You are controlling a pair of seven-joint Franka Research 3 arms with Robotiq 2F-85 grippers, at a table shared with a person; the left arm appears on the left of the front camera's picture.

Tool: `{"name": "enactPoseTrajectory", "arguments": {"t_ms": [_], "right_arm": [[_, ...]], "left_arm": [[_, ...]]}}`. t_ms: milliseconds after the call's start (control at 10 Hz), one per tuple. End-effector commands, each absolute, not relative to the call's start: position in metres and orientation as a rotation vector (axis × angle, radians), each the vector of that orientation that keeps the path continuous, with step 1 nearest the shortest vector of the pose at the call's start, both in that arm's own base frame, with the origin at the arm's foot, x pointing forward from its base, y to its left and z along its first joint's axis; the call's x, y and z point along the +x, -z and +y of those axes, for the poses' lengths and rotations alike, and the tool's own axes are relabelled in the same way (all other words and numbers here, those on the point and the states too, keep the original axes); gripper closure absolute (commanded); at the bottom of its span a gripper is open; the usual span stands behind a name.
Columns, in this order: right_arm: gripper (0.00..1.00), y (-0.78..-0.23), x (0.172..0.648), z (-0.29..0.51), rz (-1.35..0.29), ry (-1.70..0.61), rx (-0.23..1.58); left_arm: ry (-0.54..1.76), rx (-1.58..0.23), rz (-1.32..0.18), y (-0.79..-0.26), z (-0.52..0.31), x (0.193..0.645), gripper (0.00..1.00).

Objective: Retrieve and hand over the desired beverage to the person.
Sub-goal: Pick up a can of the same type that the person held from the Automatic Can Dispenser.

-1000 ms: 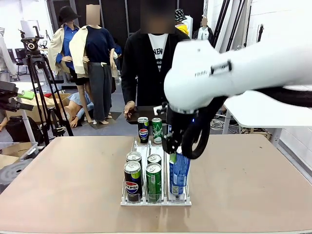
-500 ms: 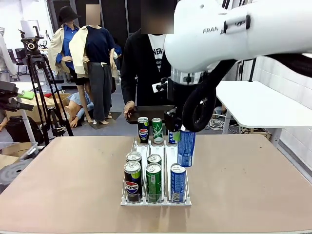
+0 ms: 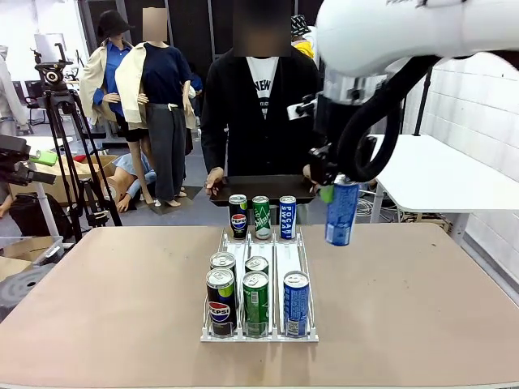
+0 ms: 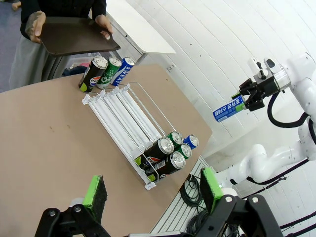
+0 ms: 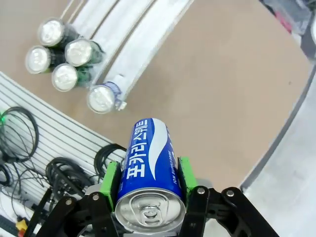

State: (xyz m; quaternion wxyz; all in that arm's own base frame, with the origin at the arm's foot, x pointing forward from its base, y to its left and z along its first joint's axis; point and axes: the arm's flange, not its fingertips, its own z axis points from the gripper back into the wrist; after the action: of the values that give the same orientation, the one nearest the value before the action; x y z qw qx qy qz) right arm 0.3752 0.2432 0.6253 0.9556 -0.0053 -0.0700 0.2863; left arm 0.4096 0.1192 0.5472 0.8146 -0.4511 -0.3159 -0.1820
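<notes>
My right gripper [image 3: 335, 193] is shut on a blue-and-white can [image 3: 341, 213] and holds it upright in the air, right of the rack and above the table. The same blue can [image 5: 151, 165] sits between the green pads [image 5: 109, 182] in the right wrist view, and shows far off as a blue can [image 4: 228, 108] in the left wrist view. The person [image 3: 259, 97], in a black jacket over a white T-shirt, stands at the far side holding a dark tray [image 3: 259, 188]. My left gripper [image 4: 154, 190] is open, high over the table with nothing between its fingers.
A white wire rack [image 3: 258, 279] in the table's middle holds several cans: black, green and blue at its near end [image 3: 256, 301] and three at the far end [image 3: 261, 216]. A white table [image 3: 430, 170] stands at the right. A tripod [image 3: 61, 121] stands at the left.
My right gripper has lifted the blue can out of the rack's right lane and carried it up and to the right. Another blue can now stands at that lane's near end.
</notes>
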Motion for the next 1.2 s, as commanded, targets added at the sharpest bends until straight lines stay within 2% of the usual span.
{"name": "enactPoseTrajectory", "arguments": {"t_ms": [0, 800, 1100], "right_arm": [[1.0, -0.63, 0.373, 0.209, -0.151, -0.546, -0.028], [1.0, -0.631, 0.385, 0.065, -0.158, -0.512, 0.063], [1.0, -0.631, 0.392, 0.072, -0.144, -0.496, 0.044]], "left_arm": [[0.386, -0.98, -0.679, -0.548, 0.119, 0.408, 0.0], [0.386, -0.98, -0.679, -0.548, 0.119, 0.408, 0.0], [0.386, -0.98, -0.679, -0.548, 0.119, 0.408, 0.0]]}}
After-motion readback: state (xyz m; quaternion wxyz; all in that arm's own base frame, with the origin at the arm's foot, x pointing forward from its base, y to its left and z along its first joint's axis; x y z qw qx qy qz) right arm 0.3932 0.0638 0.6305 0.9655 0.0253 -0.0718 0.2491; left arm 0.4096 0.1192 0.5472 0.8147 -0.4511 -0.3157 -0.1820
